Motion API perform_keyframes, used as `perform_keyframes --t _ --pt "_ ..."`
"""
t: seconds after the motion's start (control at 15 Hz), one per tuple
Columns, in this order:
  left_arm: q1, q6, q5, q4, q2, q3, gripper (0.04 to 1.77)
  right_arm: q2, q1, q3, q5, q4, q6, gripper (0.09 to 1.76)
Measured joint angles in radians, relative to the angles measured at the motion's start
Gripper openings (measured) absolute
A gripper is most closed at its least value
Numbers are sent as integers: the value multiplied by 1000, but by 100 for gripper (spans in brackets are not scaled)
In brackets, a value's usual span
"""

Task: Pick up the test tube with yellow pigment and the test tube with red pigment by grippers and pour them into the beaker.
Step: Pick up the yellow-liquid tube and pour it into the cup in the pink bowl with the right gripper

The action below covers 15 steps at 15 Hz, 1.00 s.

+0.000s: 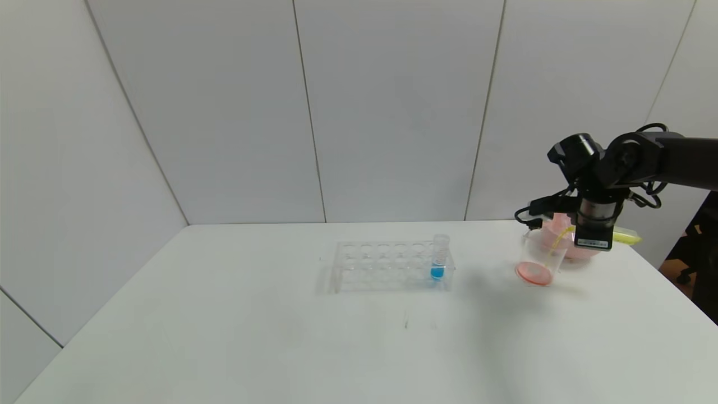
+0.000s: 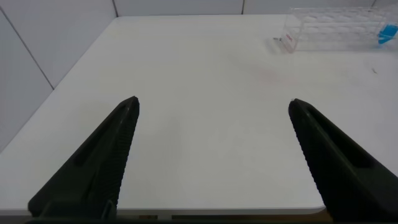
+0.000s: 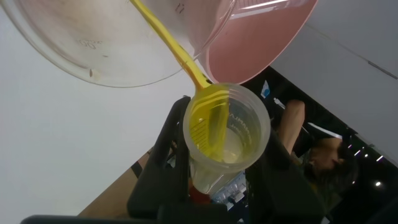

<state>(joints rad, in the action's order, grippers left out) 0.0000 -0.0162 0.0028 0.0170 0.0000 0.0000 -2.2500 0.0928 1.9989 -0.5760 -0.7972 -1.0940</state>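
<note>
My right gripper (image 1: pixel 593 240) is shut on the test tube with yellow pigment (image 1: pixel 626 238), which lies tipped on its side above the beaker (image 1: pixel 539 259). A thin yellow stream (image 1: pixel 558 240) runs from the tube's mouth into the beaker, whose bottom holds red-orange liquid. In the right wrist view the tube's open mouth (image 3: pixel 227 124) sits between the black fingers (image 3: pixel 166 146) and the stream falls toward the beaker (image 3: pixel 93 53). The test tube with red pigment is out of view. My left gripper (image 2: pixel 214 106) hangs open and empty over the table's near left part.
A pink bowl (image 1: pixel 580 253) stands just behind the beaker, near the table's right edge. A clear tube rack (image 1: pixel 387 268) sits mid-table with a blue-liquid tube (image 1: pixel 438 259) at its right end. The rack (image 2: pixel 336 28) also shows far off in the left wrist view.
</note>
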Motion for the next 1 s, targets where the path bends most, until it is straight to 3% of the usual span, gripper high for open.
perform_keyframes --t 1.0 --pt "0 0 0 0 0 0 172 -8 20 0 -98 32 -50 57"
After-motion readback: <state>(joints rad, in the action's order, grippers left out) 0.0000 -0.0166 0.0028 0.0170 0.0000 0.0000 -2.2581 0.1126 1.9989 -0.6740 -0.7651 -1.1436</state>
